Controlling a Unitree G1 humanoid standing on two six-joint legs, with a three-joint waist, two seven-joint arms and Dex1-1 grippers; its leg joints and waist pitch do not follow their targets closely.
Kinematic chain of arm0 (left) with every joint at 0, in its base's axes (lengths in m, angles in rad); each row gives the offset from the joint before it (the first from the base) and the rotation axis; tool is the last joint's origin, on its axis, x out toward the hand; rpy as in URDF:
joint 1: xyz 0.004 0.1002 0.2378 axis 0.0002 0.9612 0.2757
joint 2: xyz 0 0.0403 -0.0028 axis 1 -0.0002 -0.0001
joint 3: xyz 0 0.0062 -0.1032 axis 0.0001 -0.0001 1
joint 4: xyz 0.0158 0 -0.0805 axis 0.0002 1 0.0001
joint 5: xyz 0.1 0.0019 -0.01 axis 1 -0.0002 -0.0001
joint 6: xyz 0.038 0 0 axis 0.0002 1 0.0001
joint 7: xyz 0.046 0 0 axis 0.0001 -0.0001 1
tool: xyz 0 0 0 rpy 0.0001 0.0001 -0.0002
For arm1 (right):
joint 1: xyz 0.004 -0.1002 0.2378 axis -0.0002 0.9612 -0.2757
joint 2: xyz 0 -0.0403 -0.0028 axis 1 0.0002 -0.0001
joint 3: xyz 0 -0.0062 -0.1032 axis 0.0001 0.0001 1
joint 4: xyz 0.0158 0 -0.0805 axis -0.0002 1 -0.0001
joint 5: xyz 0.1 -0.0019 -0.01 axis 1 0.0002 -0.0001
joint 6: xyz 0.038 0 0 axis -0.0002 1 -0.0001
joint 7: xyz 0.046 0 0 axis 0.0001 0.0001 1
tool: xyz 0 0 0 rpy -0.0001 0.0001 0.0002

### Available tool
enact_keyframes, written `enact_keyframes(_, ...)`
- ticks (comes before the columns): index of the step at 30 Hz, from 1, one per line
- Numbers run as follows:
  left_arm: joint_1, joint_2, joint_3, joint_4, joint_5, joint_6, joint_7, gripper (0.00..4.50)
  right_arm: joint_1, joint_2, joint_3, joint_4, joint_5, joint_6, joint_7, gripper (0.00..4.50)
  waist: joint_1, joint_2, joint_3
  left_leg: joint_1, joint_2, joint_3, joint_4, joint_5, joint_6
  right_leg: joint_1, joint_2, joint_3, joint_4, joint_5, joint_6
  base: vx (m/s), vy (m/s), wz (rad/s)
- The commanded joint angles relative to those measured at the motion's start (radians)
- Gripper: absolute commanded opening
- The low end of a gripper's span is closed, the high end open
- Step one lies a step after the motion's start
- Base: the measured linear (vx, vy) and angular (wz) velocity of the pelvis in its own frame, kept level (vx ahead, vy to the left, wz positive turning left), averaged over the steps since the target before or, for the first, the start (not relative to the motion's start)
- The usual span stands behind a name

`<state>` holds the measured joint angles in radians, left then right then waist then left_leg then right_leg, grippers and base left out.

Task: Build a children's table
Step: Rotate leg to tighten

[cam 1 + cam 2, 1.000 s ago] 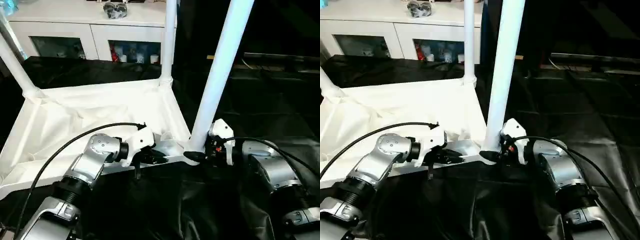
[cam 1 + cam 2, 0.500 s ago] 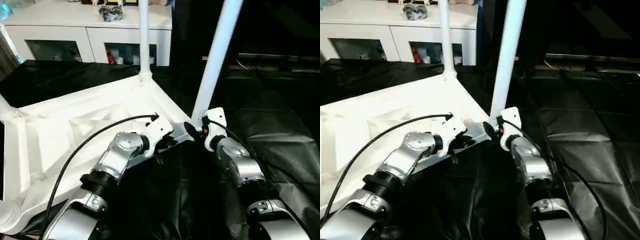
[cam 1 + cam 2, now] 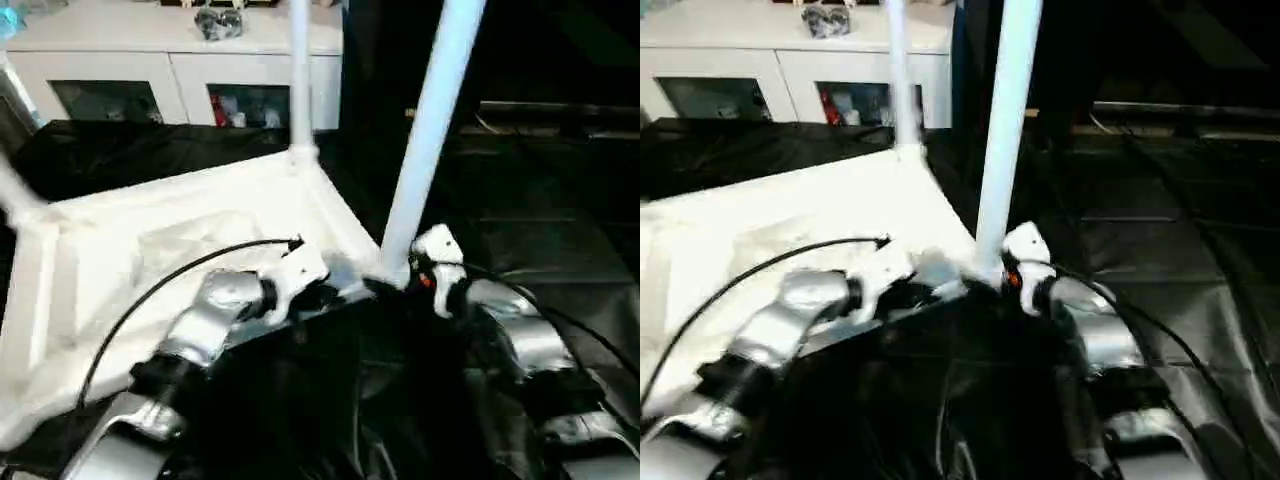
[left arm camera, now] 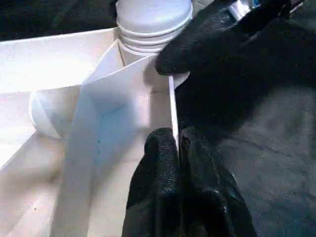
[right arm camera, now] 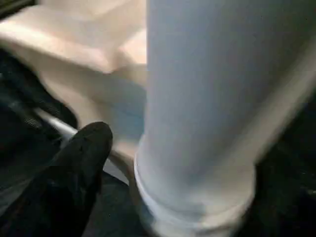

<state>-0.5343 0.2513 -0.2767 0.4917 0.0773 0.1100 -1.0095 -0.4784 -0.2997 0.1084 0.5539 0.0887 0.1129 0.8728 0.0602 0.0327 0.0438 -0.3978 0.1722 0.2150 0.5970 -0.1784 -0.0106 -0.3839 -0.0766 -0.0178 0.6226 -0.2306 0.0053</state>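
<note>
The children's table lies upside down, its white tabletop (image 3: pixel 150 250) showing the ribbed underside. White legs stand in the corner sockets: a near one (image 3: pixel 425 130), a far one (image 3: pixel 298 70) and one at the far left (image 3: pixel 15 190). My left gripper (image 4: pixel 177 143) is shut on the tabletop's thin near rim (image 4: pixel 172 98), just beside the near leg's socket (image 4: pixel 153 19). My right gripper (image 3: pixel 385 288) sits at the foot of the near leg (image 5: pixel 207 98). It is open: one black finger (image 5: pixel 74 177) stands a little apart from the tube, and the other finger is hidden behind it.
A white cabinet (image 3: pixel 130 50) with glass doors stands behind the table. A black sheet (image 3: pixel 560 220) covers the surface all around, crumpled under my forearms. The tall legs rise close above both grippers.
The table has turned, so it sits differently in the picture. My left gripper still pinches the rim, and my right gripper stays at the near leg's foot.
</note>
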Motion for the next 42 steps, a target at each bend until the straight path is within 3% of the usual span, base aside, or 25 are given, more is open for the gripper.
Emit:
enact_keyframes(1, 0.007, -0.010, -0.003, -0.051, -0.071, -0.053, -0.056, 0.00, 0.014, -0.002, 0.034, -0.028, 0.013, 0.008, 0.075, 4.21, 0.001, -0.012, -0.056, 0.030, 0.067, -0.035, -0.070, -0.183, 0.062, 0.027, -0.068, 0.029, -0.075, -0.060, -0.256, 0.000, 0.000, 0.00)
enact_keyframes(3, 0.016, 0.011, -0.003, -0.066, -0.085, -0.047, -0.098, 0.00, 0.020, -0.019, 0.026, -0.042, 0.030, 0.012, 0.111, 4.06, 0.003, -0.013, -0.056, 0.030, 0.067, -0.034, -0.071, -0.182, 0.062, 0.027, -0.067, 0.029, -0.073, -0.054, -0.256, 0.000, 0.000, 0.00)
enact_keyframes(4, 0.021, 0.032, -0.009, -0.077, -0.095, -0.042, -0.136, 0.00, 0.026, -0.038, 0.025, -0.053, 0.042, 0.015, 0.147, 3.90, 0.001, -0.021, -0.056, 0.030, 0.068, -0.034, -0.071, -0.175, 0.064, 0.026, -0.066, 0.028, -0.072, -0.043, -0.259, 0.000, 0.000, 0.00)
enact_keyframes(6, 0.024, 0.041, -0.011, -0.082, -0.099, -0.039, -0.152, 0.00, 0.029, -0.049, 0.031, -0.059, 0.049, 0.016, 0.163, 3.90, 0.003, -0.018, -0.057, 0.029, 0.067, -0.033, -0.070, -0.165, 0.068, 0.026, -0.067, 0.028, -0.069, -0.032, -0.263, 0.000, 0.000, 0.00)
enact_keyframes(7, 0.025, 0.049, -0.012, -0.082, -0.099, -0.041, -0.164, 0.00, 0.032, -0.058, 0.034, -0.062, 0.051, 0.016, 0.175, 3.65, 0.004, -0.019, -0.057, 0.030, 0.067, -0.032, -0.068, -0.158, 0.071, 0.025, -0.067, 0.028, -0.069, -0.024, -0.265, 0.000, 0.000, 0.00)
enact_keyframes(11, 0.017, 0.074, -0.008, -0.077, -0.103, -0.043, -0.203, 0.00, 0.044, -0.090, 0.051, -0.083, 0.052, 0.028, 0.241, 3.46, 0.012, -0.022, -0.057, 0.029, 0.068, -0.032, -0.067, -0.145, 0.080, 0.026, -0.069, 0.028, -0.067, -0.028, -0.260, 0.000, 0.000, 0.00)
enact_keyframes(12, 0.012, 0.079, -0.005, -0.070, -0.103, -0.046, -0.207, 0.00, 0.044, -0.093, 0.054, -0.083, 0.049, 0.026, 0.249, 3.21, 0.012, -0.022, -0.057, 0.029, 0.068, -0.031, -0.066, -0.144, 0.080, 0.025, -0.068, 0.028, -0.067, -0.025, -0.261, 0.000, 0.000, 0.00)
enact_keyframes(17, -0.003, 0.091, 0.000, -0.051, -0.109, -0.049, -0.221, 0.00, 0.044, -0.104, 0.079, -0.078, 0.026, 0.012, 0.267, 2.81, 0.014, -0.023, -0.057, 0.031, 0.068, -0.032, -0.067, -0.150, 0.068, 0.024, -0.069, 0.029, -0.067, -0.034, -0.263, 0.000, 0.000, 0.00)
enact_keyframes(24, -0.005, 0.081, -0.001, -0.035, -0.100, -0.055, -0.206, 0.00, 0.055, -0.078, 0.084, -0.090, 0.040, 0.028, 0.253, 2.67, 0.014, -0.023, -0.057, 0.030, 0.067, -0.031, -0.065, -0.135, 0.076, 0.026, -0.069, 0.028, -0.064, -0.008, -0.268, 0.000, 0.000, 0.00)
enact_keyframes(27, -0.008, 0.047, -0.001, -0.028, -0.072, -0.025, -0.126, 0.00, 0.073, -0.032, 0.075, -0.094, 0.038, 0.046, 0.167, 2.67, 0.014, -0.022, -0.056, 0.031, 0.067, -0.032, -0.067, -0.153, 0.068, 0.024, -0.069, 0.028, -0.068, -0.035, -0.264, 0.000, 0.000, 0.00)
enact_keyframes(30, -0.023, 0.002, 0.001, -0.007, -0.043, -0.008, -0.034, 0.00, 0.062, 0.035, 0.051, -0.043, 0.010, 0.038, 0.015, 2.67, 0.007, -0.020, -0.052, 0.033, 0.066, -0.034, -0.072, -0.188, 0.040, 0.019, -0.069, 0.031, -0.074, -0.087, -0.260, 0.000, 0.000, 0.00)
enact_keyframes(31, -0.029, -0.015, 0.001, -0.001, -0.038, 0.001, -0.009, 0.00, 0.053, 0.058, 0.040, -0.021, 0.004, 0.037, -0.038, 2.67, -0.001, -0.021, -0.050, 0.035, 0.064, -0.037, -0.077, -0.229, 0.007, 0.019, -0.071, 0.031, -0.080, -0.150, -0.252, 0.000, 0.000, 0.00)
enact_keyframes(35, -0.061, -0.101, -0.017, 0.030, 0.004, 0.041, 0.114, 0.00, -0.004, 0.182, -0.019, 0.083, 0.000, 0.041, -0.280, 2.67, -0.011, -0.015, -0.050, 0.036, 0.064, -0.043, -0.084, -0.273, -0.030, 0.018, -0.074, 0.034, -0.087, -0.213, -0.224, 0.000, 0.000, 0.00)
enact_keyframes(39, -0.080, -0.164, -0.028, 0.056, 0.032, 0.071, 0.204, 0.00, -0.034, 0.265, -0.026, 0.115, -0.028, 0.049, -0.421, 2.67, -0.014, -0.010, -0.050, 0.037, 0.061, -0.042, -0.085, -0.279, -0.039, 0.015, -0.070, 0.035, -0.087, -0.180, -0.218, 0.000, 0.000, 0.00)
enact_keyframes(41, -0.081, -0.182, -0.027, 0.057, 0.029, 0.074, 0.214, 0.00, -0.037, 0.290, -0.021, 0.108, -0.032, 0.043, -0.422, 2.67, -0.013, -0.012, -0.052, 0.036, 0.060, -0.040, -0.082, -0.265, -0.023, 0.018, -0.070, 0.035, -0.087, -0.146, -0.217, 0.000, 0.000, 0.00)
enact_keyframes(42, -0.080, -0.186, -0.027, 0.054, 0.027, 0.074, 0.213, 0.00, -0.034, 0.299, -0.021, 0.096, -0.019, 0.041, -0.397, 3.02, -0.013, -0.009, -0.053, 0.033, 0.060, -0.041, -0.082, -0.261, -0.018, 0.020, -0.071, 0.035, -0.086, -0.139, -0.217, 0.000, 0.000, 0.00)
